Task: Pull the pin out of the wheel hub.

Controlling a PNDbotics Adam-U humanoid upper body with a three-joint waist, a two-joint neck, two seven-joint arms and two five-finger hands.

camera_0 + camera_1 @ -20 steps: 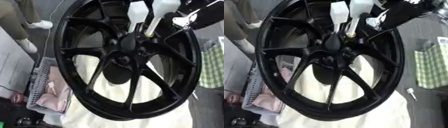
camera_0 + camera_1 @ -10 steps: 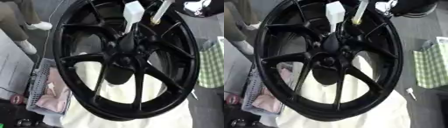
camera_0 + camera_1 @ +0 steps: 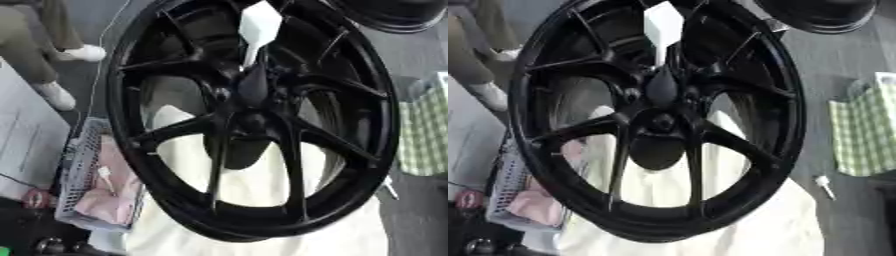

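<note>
Black wheel (image 3: 254, 125) stood tilted on pale cloth (image 3: 254, 200), filling most of both views. White pin (image 3: 258, 27) stuck up just above the hub (image 3: 249, 120), narrow end down against a spoke, wide end uppermost. No hands seen, so finger state impossible to tell. Grey basket (image 3: 83, 170) with pink contents left of wheel. Green checked bag (image 3: 866, 132) right of wheel.
</note>
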